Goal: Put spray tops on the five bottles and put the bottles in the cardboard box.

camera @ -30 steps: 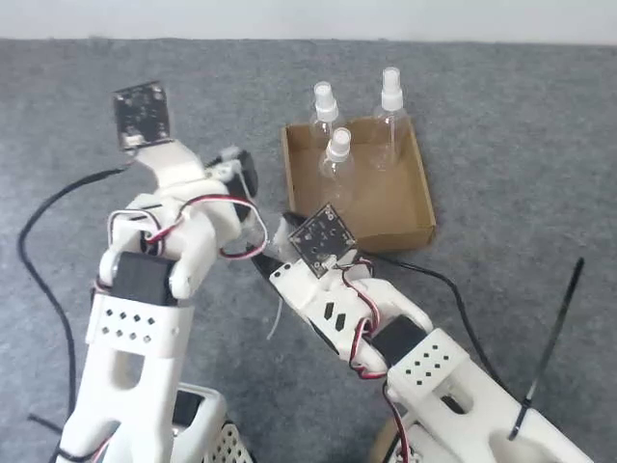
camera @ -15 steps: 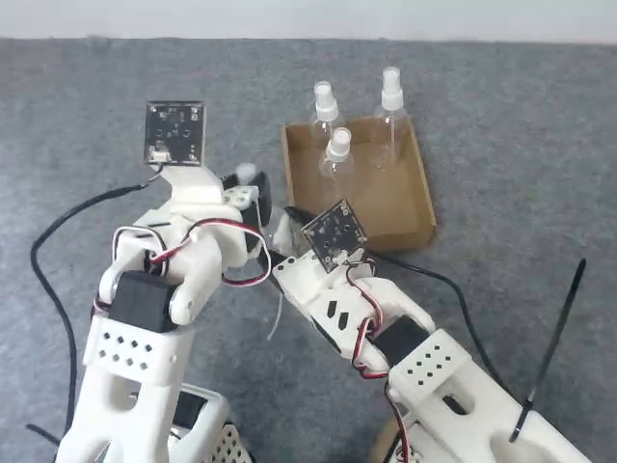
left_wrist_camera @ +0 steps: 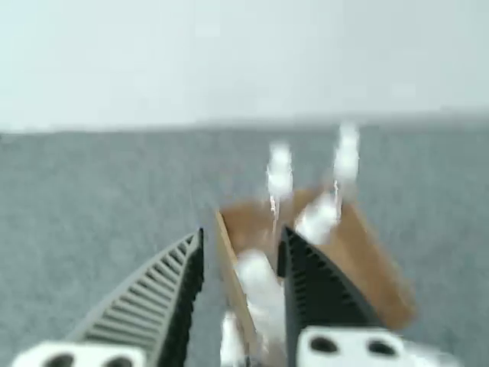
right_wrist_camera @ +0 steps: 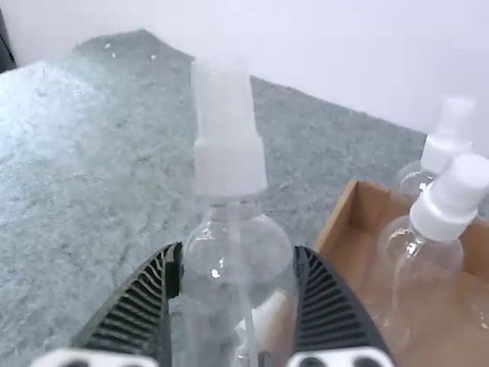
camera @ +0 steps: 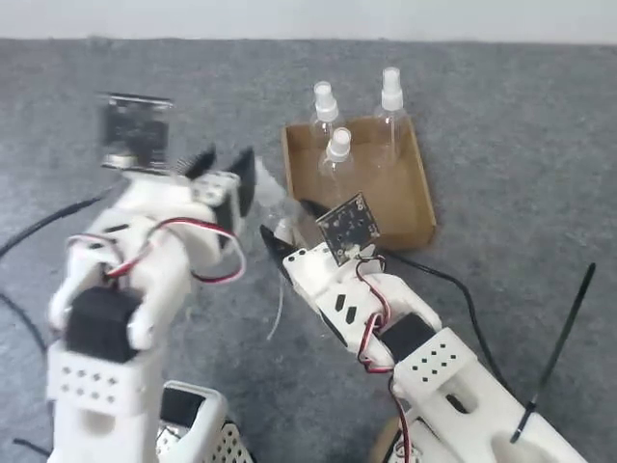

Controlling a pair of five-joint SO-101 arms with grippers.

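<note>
Bottles are the story, and the nearest one, the held bottle, stands upright in the right gripper. The jaws are clamped on its clear belly, and the white spray top is seated on its neck. It sits just beside the near left corner of the cardboard box, outside the wall; whether it touches the grey mat I cannot tell. A touch farther out on that same side of the box, the left gripper hangs with jaws spread well apart. Inside the box, the first capped bottle stands towards the left wall. Farther back, the second capped bottle and the third capped bottle stand along the far wall, all three upright.
</note>
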